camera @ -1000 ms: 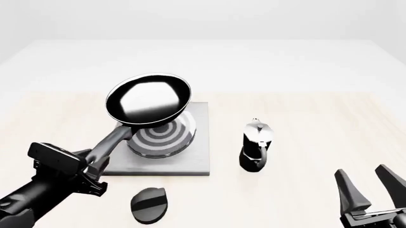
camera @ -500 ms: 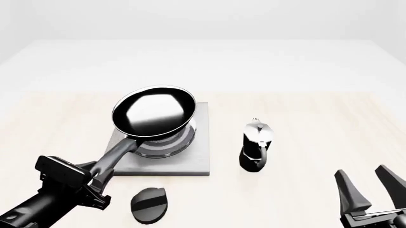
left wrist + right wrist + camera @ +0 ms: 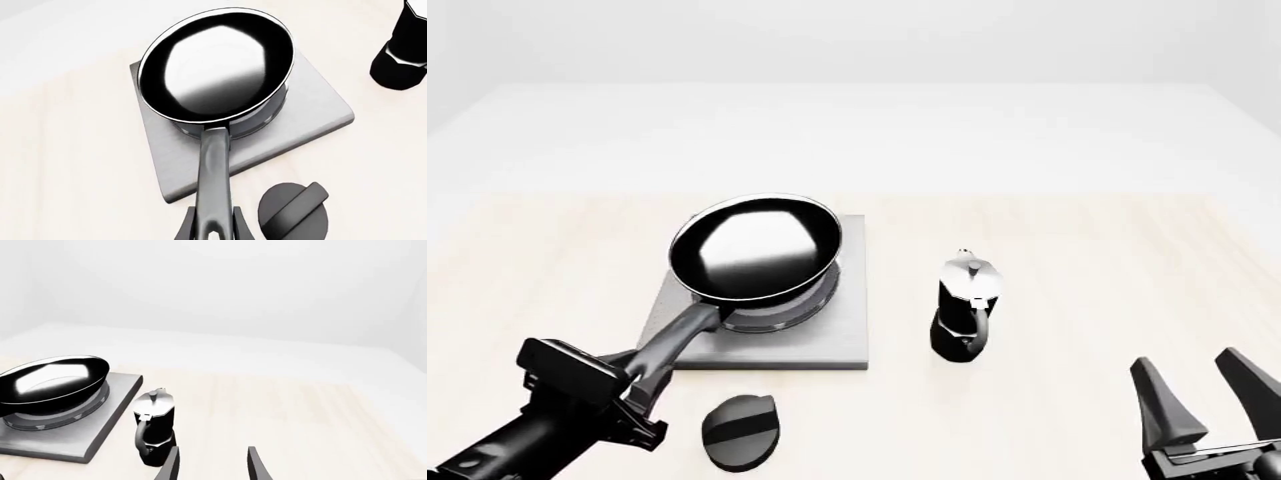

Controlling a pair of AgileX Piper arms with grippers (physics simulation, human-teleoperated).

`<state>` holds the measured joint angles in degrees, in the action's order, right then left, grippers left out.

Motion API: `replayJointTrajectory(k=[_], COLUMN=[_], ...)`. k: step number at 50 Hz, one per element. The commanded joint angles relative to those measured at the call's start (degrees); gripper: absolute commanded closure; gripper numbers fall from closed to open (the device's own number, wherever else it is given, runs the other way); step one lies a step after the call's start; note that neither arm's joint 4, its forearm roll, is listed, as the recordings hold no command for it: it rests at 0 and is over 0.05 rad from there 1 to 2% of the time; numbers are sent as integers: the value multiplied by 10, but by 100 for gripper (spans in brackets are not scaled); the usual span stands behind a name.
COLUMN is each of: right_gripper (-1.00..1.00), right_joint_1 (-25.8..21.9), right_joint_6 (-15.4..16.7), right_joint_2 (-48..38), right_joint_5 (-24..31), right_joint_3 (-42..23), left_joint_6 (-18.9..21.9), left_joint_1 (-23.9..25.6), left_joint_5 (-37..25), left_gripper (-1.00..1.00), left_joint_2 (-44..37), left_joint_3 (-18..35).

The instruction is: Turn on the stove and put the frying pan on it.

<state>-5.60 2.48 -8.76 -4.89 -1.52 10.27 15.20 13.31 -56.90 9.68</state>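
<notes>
The glossy black frying pan (image 3: pixel 755 247) sits over the burner of the grey square stove (image 3: pixel 841 335), its long handle pointing toward me. My left gripper (image 3: pixel 641 372) is shut on the end of that handle. The left wrist view shows the frying pan (image 3: pixel 217 65) covering the burner of the stove (image 3: pixel 313 117), with my left gripper (image 3: pixel 215 231) clamped on the handle. My right gripper (image 3: pixel 1212 400) stands open at the near right, holding nothing. In the right wrist view the frying pan (image 3: pixel 53 380) rests low on the stove (image 3: pixel 117 405), beyond my right gripper (image 3: pixel 212 462).
A black oval knob (image 3: pixel 738 431) lies on the table in front of the stove, also visible as the knob (image 3: pixel 293 212) beside the handle. A black-and-silver moka pot (image 3: pixel 966 305) stands upright right of the stove, between it and my right gripper.
The left gripper has pulled back toward me and lowered the pan from a raised tilt down onto the burner. The right arm has not moved.
</notes>
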Motion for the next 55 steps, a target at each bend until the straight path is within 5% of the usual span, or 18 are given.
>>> replayJointTrajectory(k=[1,25,26,46,55], right_gripper=[-100,-100,-100,-100,-100], right_joint_1=[0,0,0,0,0], right_joint_6=[-1,0,-1,0,1], right_joint_2=[-2,1,1,5,14], right_joint_5=[-2,3,3,6,18], right_joint_3=[1,-2,-2,-2,-7], left_joint_6=[12,11,7,8,2], left_joint_1=[1,5,8,6,8], left_joint_5=[21,33,30,30,-28], left_gripper=[100,100,-100,-100,-100], left_joint_2=[-10,-19,-17,-12,49], left_joint_3=[3,-6,-5,-5,18])
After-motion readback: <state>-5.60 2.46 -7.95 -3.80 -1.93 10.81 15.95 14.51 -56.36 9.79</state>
